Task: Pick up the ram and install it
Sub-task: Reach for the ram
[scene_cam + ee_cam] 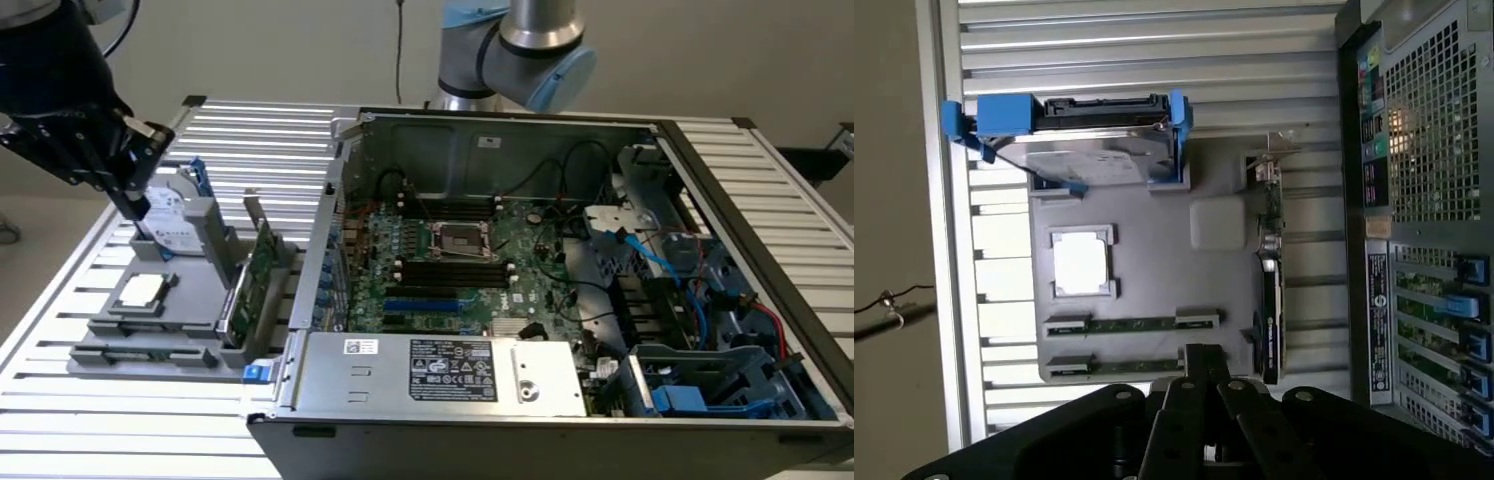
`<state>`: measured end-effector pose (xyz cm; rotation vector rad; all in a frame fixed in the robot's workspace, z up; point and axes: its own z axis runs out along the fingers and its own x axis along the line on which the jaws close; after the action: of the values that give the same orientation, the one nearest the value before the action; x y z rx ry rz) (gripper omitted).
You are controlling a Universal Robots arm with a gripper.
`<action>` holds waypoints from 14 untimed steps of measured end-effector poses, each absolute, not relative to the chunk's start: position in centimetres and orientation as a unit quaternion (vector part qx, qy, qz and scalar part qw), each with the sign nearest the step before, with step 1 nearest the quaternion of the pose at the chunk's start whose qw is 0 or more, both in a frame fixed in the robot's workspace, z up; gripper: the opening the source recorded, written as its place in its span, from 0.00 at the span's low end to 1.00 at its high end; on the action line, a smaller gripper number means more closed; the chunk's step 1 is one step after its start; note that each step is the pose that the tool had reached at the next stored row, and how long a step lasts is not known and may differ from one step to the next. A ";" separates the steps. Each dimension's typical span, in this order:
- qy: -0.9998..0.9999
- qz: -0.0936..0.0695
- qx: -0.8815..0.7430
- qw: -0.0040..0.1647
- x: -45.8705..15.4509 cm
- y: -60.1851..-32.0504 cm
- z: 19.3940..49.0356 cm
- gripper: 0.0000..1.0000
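Observation:
Two ram sticks lie flat, side by side, in holders on the grey tray (1154, 215): one thin green stick (1129, 323) and a second (1116, 364) beside it. In the exterior view they show as a low strip (144, 352) at the tray's front edge. My black gripper (134, 205) hangs above the tray, over the ram end, apart from both sticks. In the wrist view its fingers (1204, 365) meet at the tip with nothing between them, just past the end of the second stick.
The tray also carries a hard drive in a blue caddy (1094, 140), a square processor (1082, 262) and an upright green expansion card (254, 280). The open computer case (561, 270) stands at the exterior view's right, with long black slots (454, 268) on its motherboard.

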<state>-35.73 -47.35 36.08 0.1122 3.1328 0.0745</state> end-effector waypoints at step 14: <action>0.999 0.023 0.036 -0.009 -38.0 -49.3 34.8 0.11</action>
<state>-37.99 -49.32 34.85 0.1140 3.1576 0.0738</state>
